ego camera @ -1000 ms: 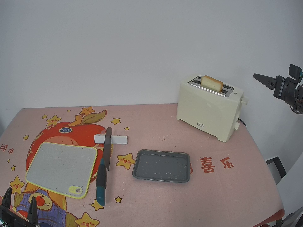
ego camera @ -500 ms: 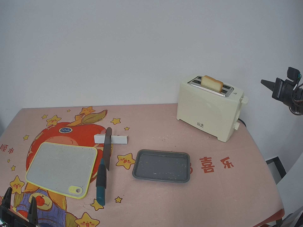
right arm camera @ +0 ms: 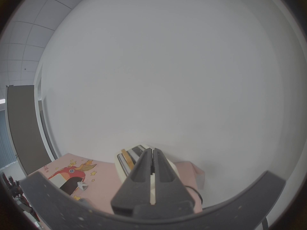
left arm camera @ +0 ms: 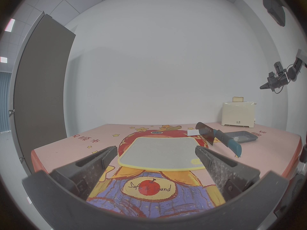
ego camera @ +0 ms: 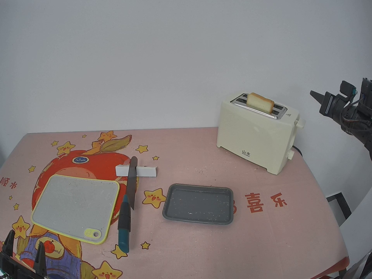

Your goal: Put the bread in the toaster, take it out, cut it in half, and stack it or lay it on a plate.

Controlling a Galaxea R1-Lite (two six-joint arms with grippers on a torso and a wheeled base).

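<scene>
Bread (ego camera: 260, 102) stands upright, long axis along toaster (ego camera: 252, 138) slot

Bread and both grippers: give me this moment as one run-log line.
bread: standing in toaster slot | right gripper: shut, empty, in air right of toaster | left gripper: open, low at near edge of table

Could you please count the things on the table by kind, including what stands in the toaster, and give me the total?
toaster: 1
bread slice: 1
knife: 1
cutting board: 1
dark grey tray: 1
white block: 1
Total: 6
</scene>
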